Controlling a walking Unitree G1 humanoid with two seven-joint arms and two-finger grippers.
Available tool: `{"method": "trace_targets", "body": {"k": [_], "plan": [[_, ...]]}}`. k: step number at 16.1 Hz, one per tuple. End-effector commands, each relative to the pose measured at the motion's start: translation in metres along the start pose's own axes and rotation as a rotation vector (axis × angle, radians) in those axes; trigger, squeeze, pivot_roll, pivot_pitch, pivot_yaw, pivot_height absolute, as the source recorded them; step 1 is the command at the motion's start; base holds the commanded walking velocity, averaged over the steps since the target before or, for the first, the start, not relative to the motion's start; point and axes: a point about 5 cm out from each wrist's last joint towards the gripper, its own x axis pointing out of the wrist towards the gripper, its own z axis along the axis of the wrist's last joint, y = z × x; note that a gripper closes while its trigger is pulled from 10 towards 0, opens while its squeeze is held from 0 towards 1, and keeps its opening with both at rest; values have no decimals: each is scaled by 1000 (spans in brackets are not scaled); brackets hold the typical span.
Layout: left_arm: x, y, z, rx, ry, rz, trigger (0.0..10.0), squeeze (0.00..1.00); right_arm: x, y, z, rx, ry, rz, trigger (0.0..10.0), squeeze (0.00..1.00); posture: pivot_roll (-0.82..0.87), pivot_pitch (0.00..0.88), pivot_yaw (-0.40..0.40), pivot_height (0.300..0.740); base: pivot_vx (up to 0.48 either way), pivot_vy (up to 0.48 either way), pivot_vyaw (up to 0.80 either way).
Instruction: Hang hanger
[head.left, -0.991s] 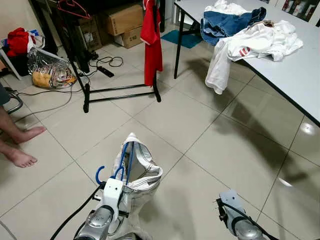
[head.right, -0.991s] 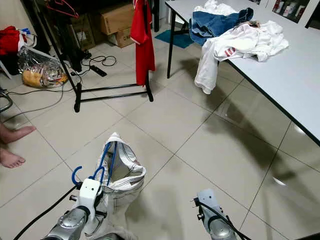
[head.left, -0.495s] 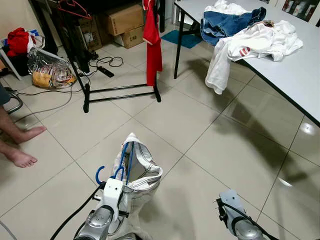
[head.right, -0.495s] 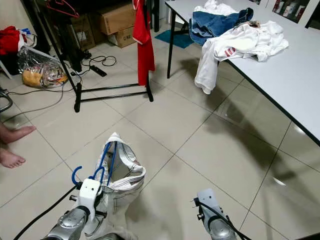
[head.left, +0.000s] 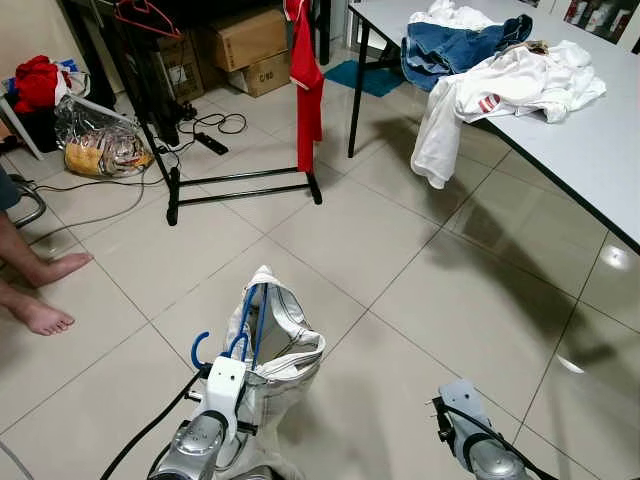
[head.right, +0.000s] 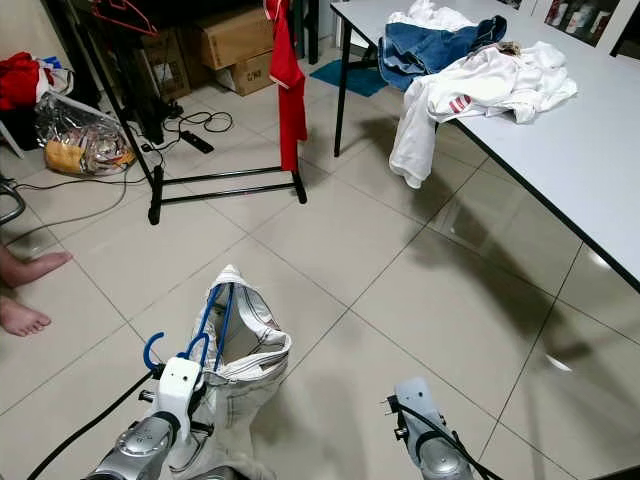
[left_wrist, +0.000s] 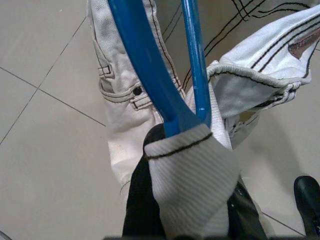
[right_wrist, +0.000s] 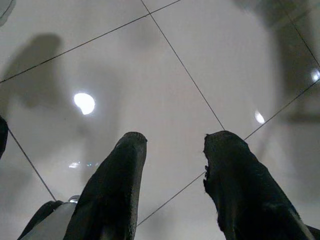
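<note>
A blue hanger carries a white denim garment low over the tiled floor in front of me. My left gripper is shut on the hanger's lower end, with the cloth wrapped over that end. The hanger's hook points toward my left. My right gripper is open, with bare floor tiles between its fingers; its arm sits at the lower right. A black clothes rack stands ahead on the left with a red shirt hanging from it.
A grey table on the right holds a pile of jeans and white clothes, one piece drooping off its edge. A person's bare feet rest at the far left. Cardboard boxes, cables and a plastic bag lie behind the rack.
The red shirt on the rack has turned and looks narrower. Both grippers and the hanger with its garment stay where they were.
</note>
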Motion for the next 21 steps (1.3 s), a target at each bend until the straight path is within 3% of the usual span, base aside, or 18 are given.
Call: {"method": "trace_targets", "body": {"k": [1,21], "plan": [[-1,2,-3,-8,8,10,10000,0,0,0,0,0,3,-5,10000,0,-13,0,38,740,0,0,0],[-2,8,-2,-4,1,24,10000,0,0,7,-1,9,4,4,10000,0,18,0,44,740,0,0,0]]}}
